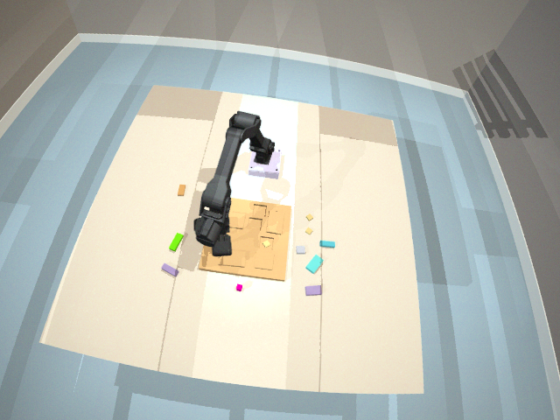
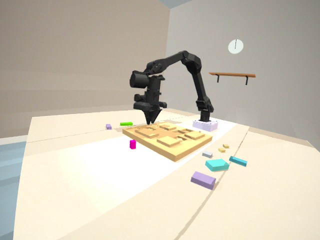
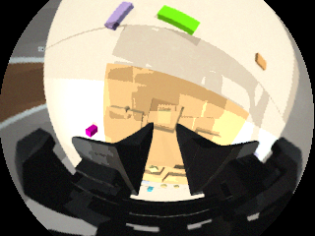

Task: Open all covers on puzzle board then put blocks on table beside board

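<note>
Puzzle board: covers look partly opened; a yellow block remains. Jaws stand part-open, holding nothing.
</note>
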